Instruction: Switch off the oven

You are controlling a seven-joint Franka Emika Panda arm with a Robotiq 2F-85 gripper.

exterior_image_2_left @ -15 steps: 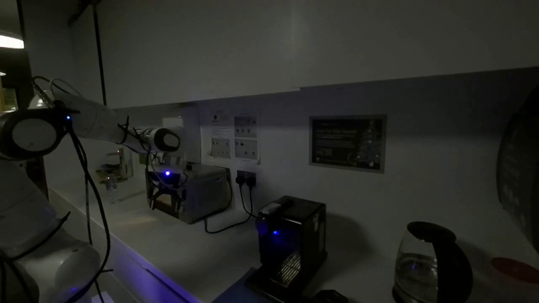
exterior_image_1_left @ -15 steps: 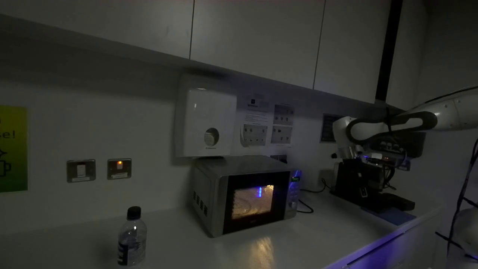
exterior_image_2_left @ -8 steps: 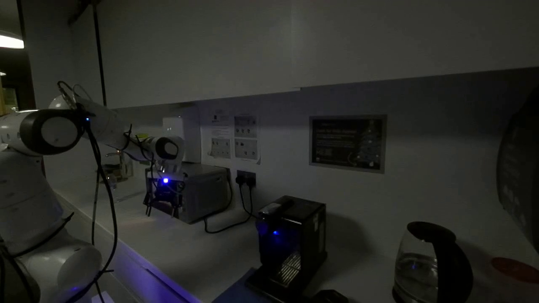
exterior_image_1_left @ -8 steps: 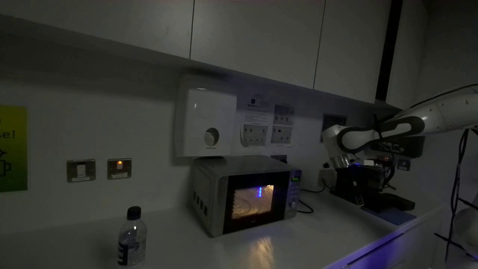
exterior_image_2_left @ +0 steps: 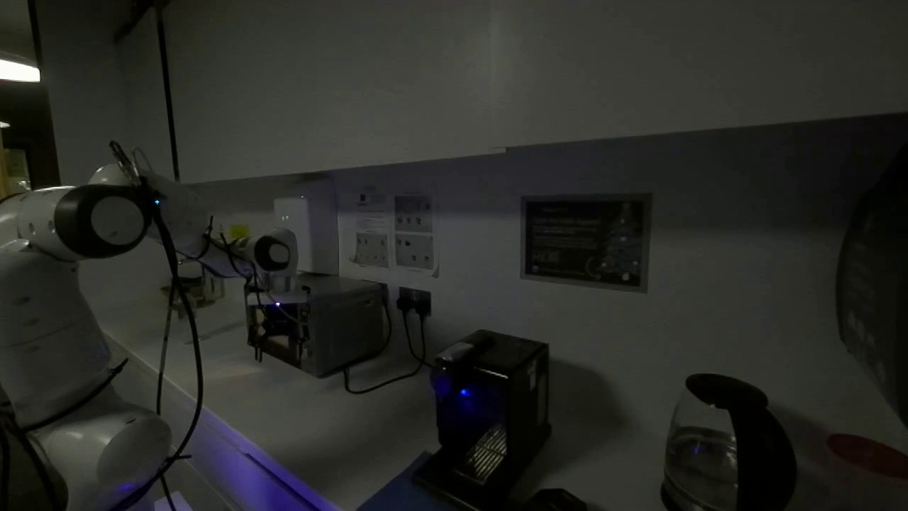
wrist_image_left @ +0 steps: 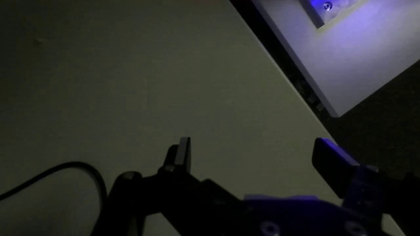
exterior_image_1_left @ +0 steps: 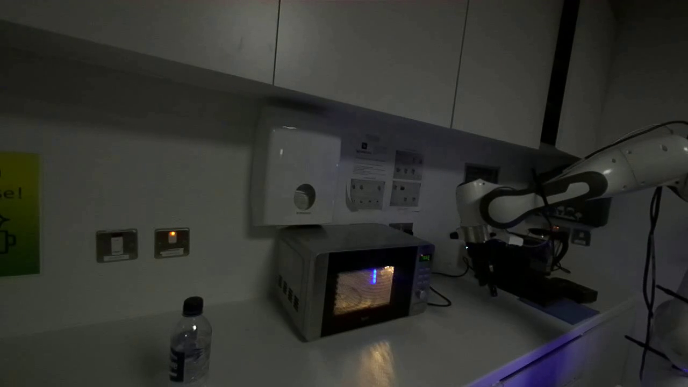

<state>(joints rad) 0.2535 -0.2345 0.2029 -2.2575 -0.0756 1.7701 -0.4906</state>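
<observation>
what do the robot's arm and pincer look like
The arm is white and rounded, with dark bands around its joint caps; black cables run along it. A small blue light shows beside the cables. The pincer looks black, with blocky fingers and round screw heads. No lettering is readable.

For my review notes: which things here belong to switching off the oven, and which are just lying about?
Part of the job:
oven, lit inside
gripper, open, holding nothing

Just around:
capped bottle
black coffee machine
kettle
white wall box
</observation>
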